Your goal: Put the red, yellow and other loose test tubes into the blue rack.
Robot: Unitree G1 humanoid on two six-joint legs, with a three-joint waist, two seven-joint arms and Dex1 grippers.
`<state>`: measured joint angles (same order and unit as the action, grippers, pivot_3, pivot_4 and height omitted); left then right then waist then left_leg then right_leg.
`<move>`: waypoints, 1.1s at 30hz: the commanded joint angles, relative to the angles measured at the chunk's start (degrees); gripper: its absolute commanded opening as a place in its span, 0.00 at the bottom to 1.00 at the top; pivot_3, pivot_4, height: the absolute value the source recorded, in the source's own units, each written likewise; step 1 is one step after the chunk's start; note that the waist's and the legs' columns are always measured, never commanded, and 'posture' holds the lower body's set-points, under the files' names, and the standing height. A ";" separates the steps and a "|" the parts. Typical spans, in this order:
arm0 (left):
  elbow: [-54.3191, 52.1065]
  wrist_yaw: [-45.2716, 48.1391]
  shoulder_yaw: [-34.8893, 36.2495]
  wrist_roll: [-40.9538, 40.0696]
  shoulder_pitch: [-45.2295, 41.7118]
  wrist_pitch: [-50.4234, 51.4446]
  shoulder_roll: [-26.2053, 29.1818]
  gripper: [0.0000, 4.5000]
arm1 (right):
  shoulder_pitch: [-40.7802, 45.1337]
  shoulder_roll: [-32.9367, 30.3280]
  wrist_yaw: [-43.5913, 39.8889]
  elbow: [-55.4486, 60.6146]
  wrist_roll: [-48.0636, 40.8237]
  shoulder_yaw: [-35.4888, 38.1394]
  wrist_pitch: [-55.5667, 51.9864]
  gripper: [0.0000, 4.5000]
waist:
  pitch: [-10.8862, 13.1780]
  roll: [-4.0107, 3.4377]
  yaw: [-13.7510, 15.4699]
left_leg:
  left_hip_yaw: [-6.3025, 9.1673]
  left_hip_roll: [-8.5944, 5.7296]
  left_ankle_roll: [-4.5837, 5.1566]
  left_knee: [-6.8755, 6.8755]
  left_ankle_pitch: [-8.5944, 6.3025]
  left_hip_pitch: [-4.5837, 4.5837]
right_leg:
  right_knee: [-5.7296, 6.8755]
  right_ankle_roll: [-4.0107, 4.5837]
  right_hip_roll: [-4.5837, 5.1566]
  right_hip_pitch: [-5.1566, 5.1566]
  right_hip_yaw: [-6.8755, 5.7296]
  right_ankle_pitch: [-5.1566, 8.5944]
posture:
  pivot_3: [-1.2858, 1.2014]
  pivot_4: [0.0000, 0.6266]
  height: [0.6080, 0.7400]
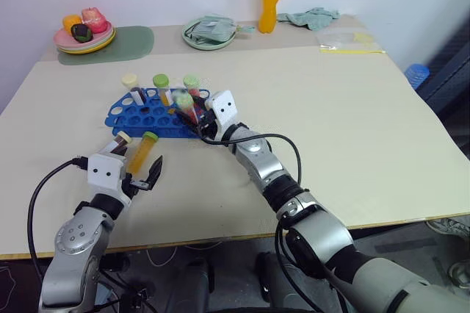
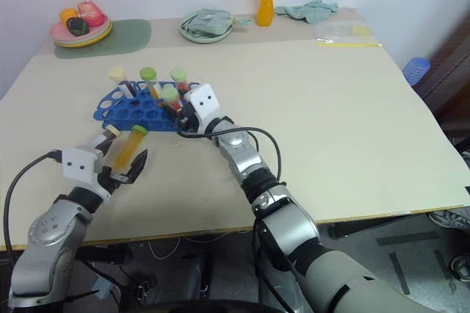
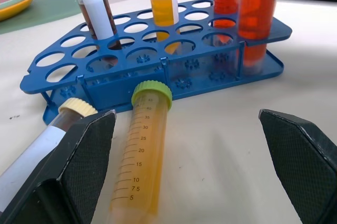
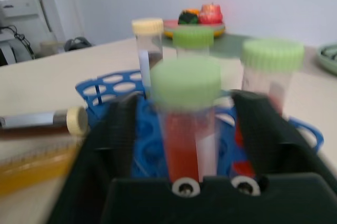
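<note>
Right wrist view: my right tool [image 4: 208, 145] stands apart around the red tube [image 4: 185, 124], seated in the blue rack [image 1: 147, 114] — withdraw straight, no nudging. Left tool [image 3: 195, 166] apart — yellow tube [image 3: 139, 161] lies on the surface.

The right gripper [image 1: 192, 116] hides the blue rack's [image 1: 147, 118] near holes. The yellow-orange tube's [image 3: 141, 150] base is cut off; the maroon tube's [image 3: 37, 150] lower end sits behind a finger.

Even bright light, right wrist view blurred

L tool [image 1: 144, 178], R tool [image 4: 181, 124] agape.
</note>
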<state>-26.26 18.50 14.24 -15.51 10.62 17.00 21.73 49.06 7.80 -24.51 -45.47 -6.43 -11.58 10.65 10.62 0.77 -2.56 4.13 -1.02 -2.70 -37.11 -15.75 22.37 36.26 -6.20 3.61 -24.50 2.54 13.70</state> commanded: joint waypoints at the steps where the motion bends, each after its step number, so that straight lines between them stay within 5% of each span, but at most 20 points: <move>1: -2.50 -0.22 0.73 -0.08 0.21 -0.71 -0.02 1.00 | -1.78 2.10 -0.41 5.57 -0.91 1.07 0.25 0.99 | 0.00 0.00 -0.02 | 0.00 0.00 0.00 0.00 0.00 0.00 | 0.00 0.00 0.00 0.00 0.00 0.00 | 0.52 0.24 1.00; 8: -3.81 -2.98 4.41 -1.38 -2.01 4.25 1.11 1.00 | -4.74 -0.85 -5.00 19.14 -2.09 -0.14 -5.27 0.99 | 0.00 0.00 -0.01 | 0.05 0.01 0.00 0.01 0.00 0.00 | 0.00 0.00 -0.01 0.00 0.00 0.00 | 0.52 0.24 1.00; 12: -4.88 -4.17 8.66 -5.51 -6.95 17.78 5.90 1.00 | -7.44 -5.30 -10.04 28.58 -2.43 -1.68 -11.95 0.99 | -0.01 0.02 0.18 | 0.29 -0.01 0.00 -0.06 0.00 0.01 | 0.03 0.00 -0.02 0.04 -0.07 0.00 | 0.52 0.24 1.00; 15: -5.75 -2.26 9.40 -9.42 -11.93 33.90 14.47 1.00 | -9.57 -11.11 -15.16 34.82 -2.51 -3.07 -17.39 0.99 | -0.01 0.03 0.25 | 0.33 -0.04 0.00 -0.06 0.00 0.00 | 0.03 -0.01 -0.01 0.06 -0.08 0.00 | 0.52 0.24 1.00; 19: -5.01 -0.17 2.95 -12.00 -22.02 53.36 26.56 1.00 | -12.06 -18.58 -22.40 41.24 -3.18 -4.56 -20.42 0.99 | 0.02 0.02 0.01 | 0.29 -0.05 0.00 -0.06 0.01 0.01 | 0.04 -0.01 -0.04 0.08 -0.13 0.01 | 0.52 0.24 1.00; 24: 1.69 2.44 -7.53 -15.80 -39.05 73.93 31.22 1.00 | -14.94 -27.18 -32.27 48.65 -5.06 -6.27 -23.76 0.99 | 0.07 -0.02 -0.12 | 0.22 -0.04 0.00 -0.02 0.01 -0.03 | 0.04 -0.02 -0.10 0.07 -0.11 0.02 | 0.52 0.24 1.00; 33: 17.84 2.10 -21.51 -15.41 -52.91 75.50 31.16 1.00 | -17.96 -30.04 -33.49 54.75 -6.46 -6.04 -28.09 0.99 | 0.09 0.01 0.08 | 0.22 -0.04 -0.04 -0.03 0.03 0.00 | 0.04 -0.03 -0.07 0.04 -0.07 0.02 | 0.52 0.24 1.00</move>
<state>-9.50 20.98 -6.76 -32.52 -40.65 92.04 52.18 31.44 -22.37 -58.50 6.68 -12.04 -17.84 -17.23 10.70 0.78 -2.48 4.35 -1.06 -2.75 -37.14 -15.72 22.39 36.30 -6.23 3.54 -24.46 2.47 13.72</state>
